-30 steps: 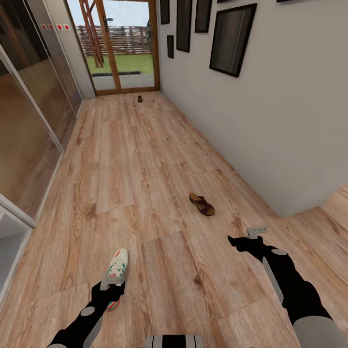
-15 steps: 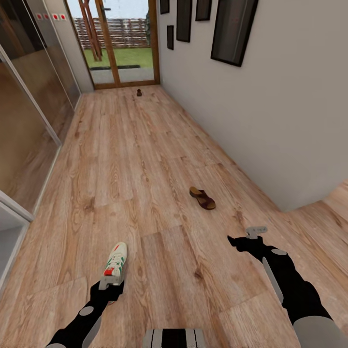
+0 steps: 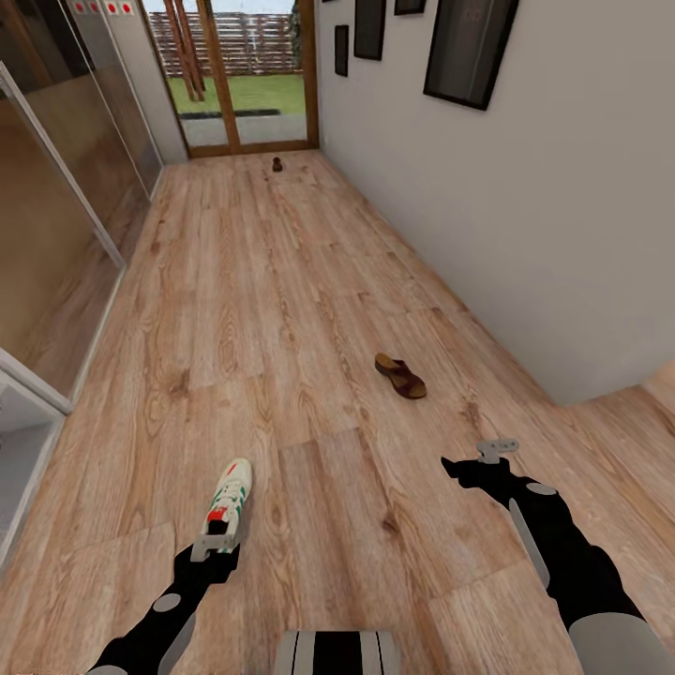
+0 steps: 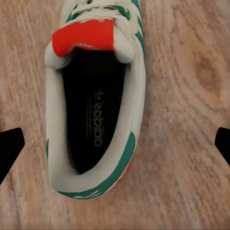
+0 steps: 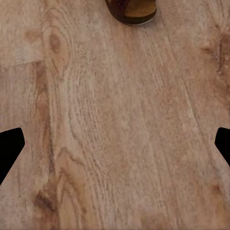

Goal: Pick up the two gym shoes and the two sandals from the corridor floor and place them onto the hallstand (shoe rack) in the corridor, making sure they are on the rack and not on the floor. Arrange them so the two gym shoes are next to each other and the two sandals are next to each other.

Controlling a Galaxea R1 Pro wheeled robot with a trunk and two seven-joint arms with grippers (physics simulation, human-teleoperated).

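1. At the left, the left gripper (image 3: 215, 547) hangs low over the heel of a gym shoe (image 3: 228, 494), its jaws spread wide; in the left wrist view the dark fingertips (image 4: 10, 148) sit well apart on either side of the gym shoe (image 4: 93, 103), touching nothing.
2. That shoe lies upright on the corridor floor (image 3: 281, 309), toe pointing down the corridor away from the robot.
3. I judge it light, with a soft padded collar and a firmer sole. The heel cup or the side walls across the opening look the best place to pinch, since the laces and tongue would give.
4. The left arm reaches forward and down, the wrist angled so the fingers point at the shoe's opening.
5. Right of centre, a brown sandal (image 3: 400, 375) lies flat on the planks near the wall; likely light and stiff-soled, best taken across a strap.
6. A small dark object (image 3: 277, 164) by the far door is too small to identify.
7. At the right, the right gripper (image 3: 476, 459) is held out over bare floor with its jaws wide, empty, the sandal (image 5: 132, 10) well ahead of it.
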